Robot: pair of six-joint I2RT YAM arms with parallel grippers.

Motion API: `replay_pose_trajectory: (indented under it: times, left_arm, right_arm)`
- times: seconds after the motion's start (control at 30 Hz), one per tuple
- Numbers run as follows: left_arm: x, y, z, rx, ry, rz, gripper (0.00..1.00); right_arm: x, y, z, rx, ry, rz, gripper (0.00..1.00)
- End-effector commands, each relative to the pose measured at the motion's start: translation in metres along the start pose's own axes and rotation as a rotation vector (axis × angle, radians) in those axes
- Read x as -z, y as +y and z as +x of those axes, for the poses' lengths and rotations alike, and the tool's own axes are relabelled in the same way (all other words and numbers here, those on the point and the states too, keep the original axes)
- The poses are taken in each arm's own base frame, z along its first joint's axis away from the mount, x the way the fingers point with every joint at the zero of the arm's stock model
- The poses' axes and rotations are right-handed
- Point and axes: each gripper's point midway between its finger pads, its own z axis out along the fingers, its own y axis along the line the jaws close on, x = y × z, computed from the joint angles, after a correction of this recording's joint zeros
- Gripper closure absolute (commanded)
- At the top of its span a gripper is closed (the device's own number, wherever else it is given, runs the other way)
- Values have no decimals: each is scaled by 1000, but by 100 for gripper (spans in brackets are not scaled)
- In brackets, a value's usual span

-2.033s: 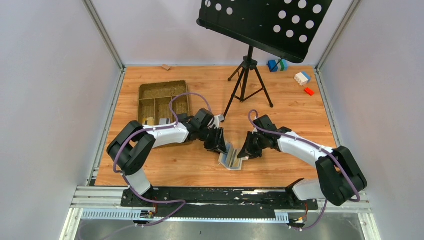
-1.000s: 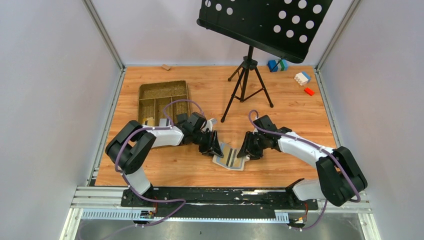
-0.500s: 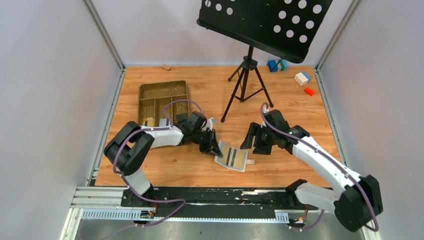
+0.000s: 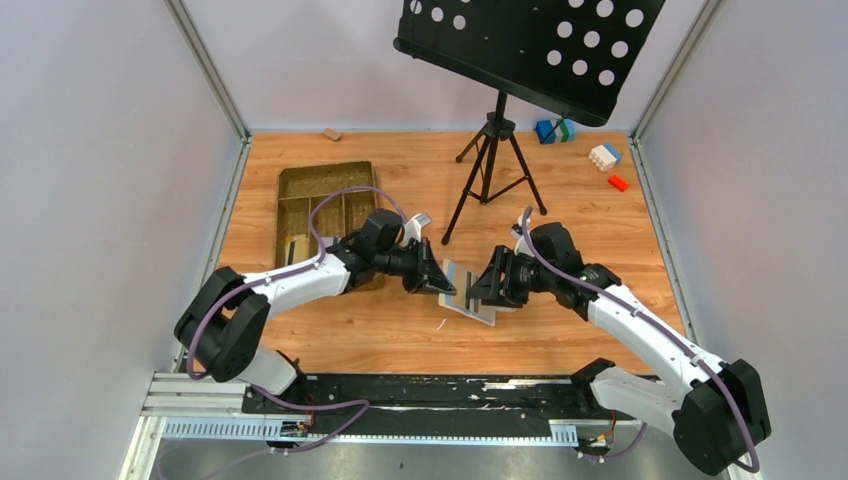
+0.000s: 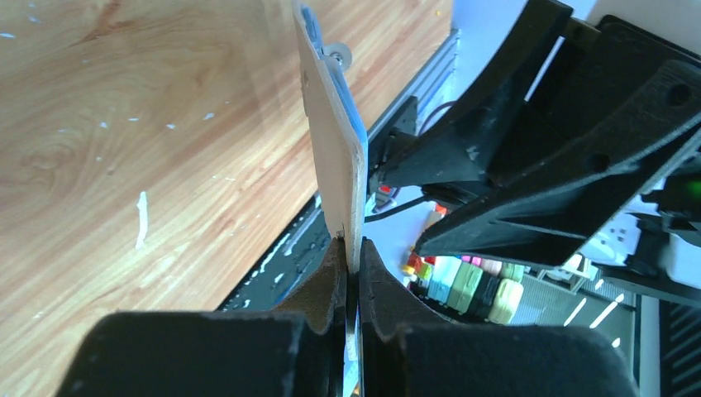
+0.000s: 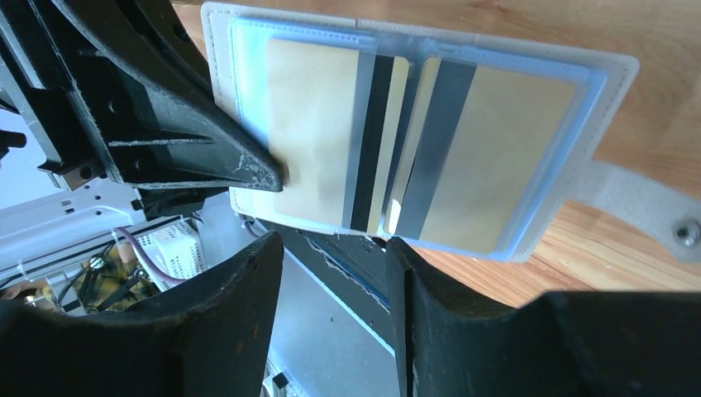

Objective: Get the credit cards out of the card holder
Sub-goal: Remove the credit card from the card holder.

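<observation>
The card holder (image 6: pixel 216 99) is spread open, two striped credit cards (image 6: pixel 318 141) tucked in its blue sleeves, up off the wooden table (image 4: pixel 620 240) between both arms. The left gripper (image 5: pixel 350 263) pinches its edge tight. The right gripper (image 6: pixel 335 248) faces the cards, fingers parted, gripping nothing.

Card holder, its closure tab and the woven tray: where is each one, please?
card holder (image 6: pixel 613 103): right wrist view, on its cream outer border at the right.
closure tab (image 6: pixel 636 198): right wrist view, on the strap before the snap.
woven tray (image 4: pixel 326 168): top view, on its far rim.
</observation>
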Motion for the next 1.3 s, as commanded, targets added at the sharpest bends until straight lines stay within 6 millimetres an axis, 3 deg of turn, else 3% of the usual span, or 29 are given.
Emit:
replay_pose_trajectory:
  times: [0.0, 0.23, 0.57, 0.97, 1.27]
  left_arm:
    - [15, -36, -5, -26, -57, 83, 100]
    - [21, -55, -7, -13, -85, 153, 100]
    - [31, -97, -17, -30, -130, 268, 100]
    - [35, -137, -19, -34, -169, 434, 100]
    - [33, -143, -24, -38, -175, 461, 100]
  right_arm:
    - [13, 23, -15, 62, -66, -103, 50]
    - [24, 27, -28, 48, -88, -172, 53]
    - [37, 45, -38, 31, -77, -281, 56]
    - [56, 48, -49, -87, -85, -390, 57]
    - [70, 56, -55, -129, -104, -484, 65]
